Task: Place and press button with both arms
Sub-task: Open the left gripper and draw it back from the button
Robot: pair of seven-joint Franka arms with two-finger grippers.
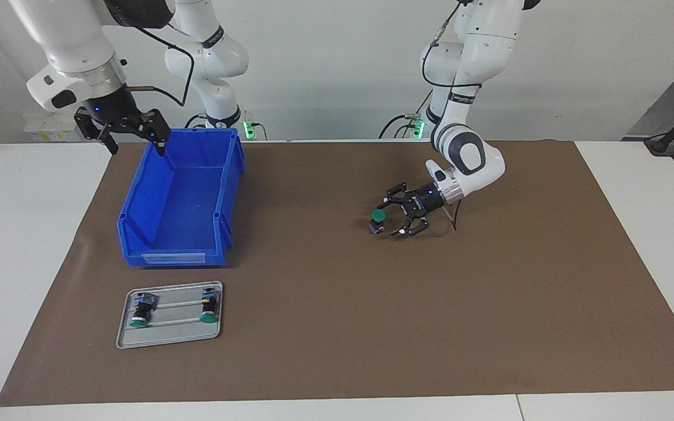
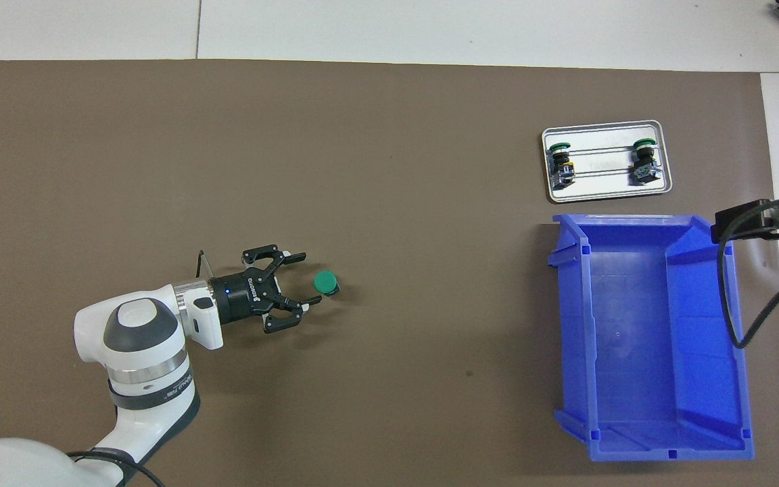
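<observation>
A green-capped button (image 1: 378,220) stands upright on the brown mat (image 1: 337,304) covering the counter (image 1: 21,234), toward the left arm's end, with the left gripper (image 1: 394,225) low beside it. Its fingers (image 2: 293,256) are spread wide on either side of the button's line, released and grasping nothing, the button sitting just past their tips. The right gripper (image 1: 132,135) waits in the air over the corner of the blue bin (image 1: 182,199) farthest from the robots, its fingers likewise released and empty.

The button shows a flat round green cap on a short black body, cap uppermost. Two near-identical buttons (image 2: 560,162) (image 2: 643,161) lie on their sides in a small metal tray (image 2: 606,196), which sits just beside the bin and farther from the robots.

The risk from here, as judged, lies in how small and light the button looks on its narrow base: a finger brushing it as the left gripper moves could tip it over or skid it across the mat. A press landing off-centre on the cap could topple it just the same, unless one arm steadies the body while the other pushes
</observation>
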